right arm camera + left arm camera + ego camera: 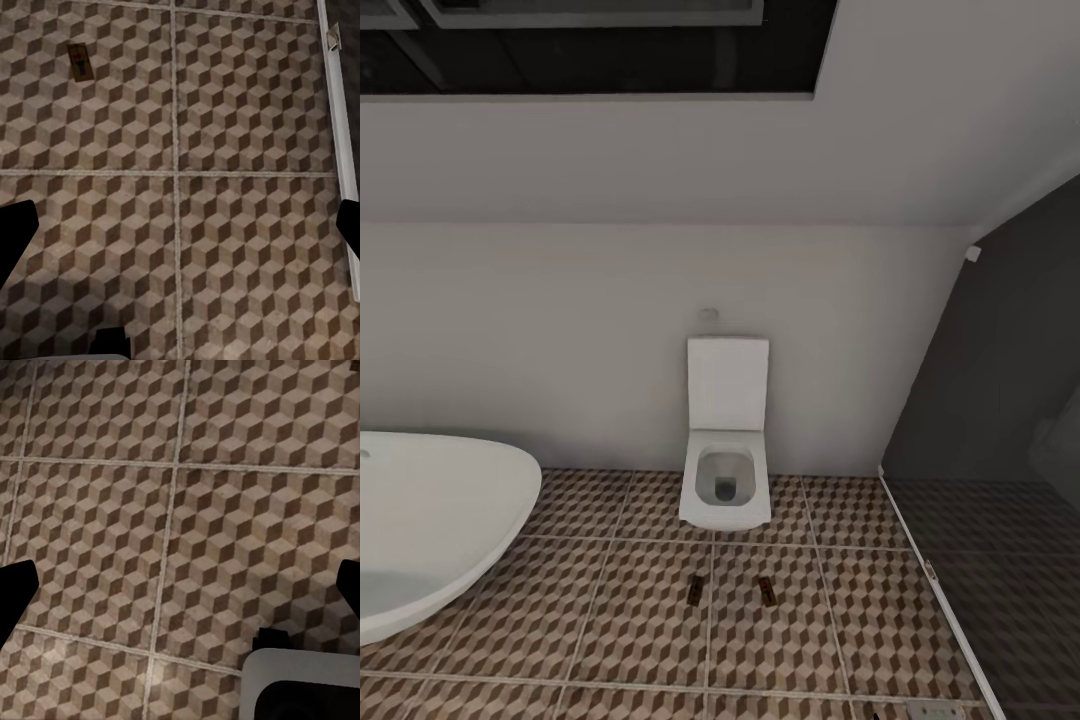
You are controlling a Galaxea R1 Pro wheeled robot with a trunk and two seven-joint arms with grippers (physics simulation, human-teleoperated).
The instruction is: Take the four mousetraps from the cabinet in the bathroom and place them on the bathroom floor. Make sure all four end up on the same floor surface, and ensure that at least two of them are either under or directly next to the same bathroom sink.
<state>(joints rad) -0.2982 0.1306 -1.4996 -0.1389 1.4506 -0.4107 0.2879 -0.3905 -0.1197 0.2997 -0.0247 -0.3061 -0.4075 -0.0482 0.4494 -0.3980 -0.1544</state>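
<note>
Close to the robot, both arms hang over the bathroom floor [640,610] with its cube pattern. In each wrist view the two dark finger tips sit far out at the sides with only tiles between them, so the left tool [180,585] is spread wide and holds nothing, and the right tool [180,225] is the same.

A little farther on, two mousetraps lie flat on the tiles. The left mousetrap [696,590] and the right mousetrap [767,591] are near each other but apart, each with its long side pointing roughly away from the robot, toward the toilet [726,485]. The right wrist view shows one trap [78,60] ahead of that tool and off to one side, so the right arm looks nearer to it.

The white bathtub [430,530] sits at the left, well apart from both traps.
</note>
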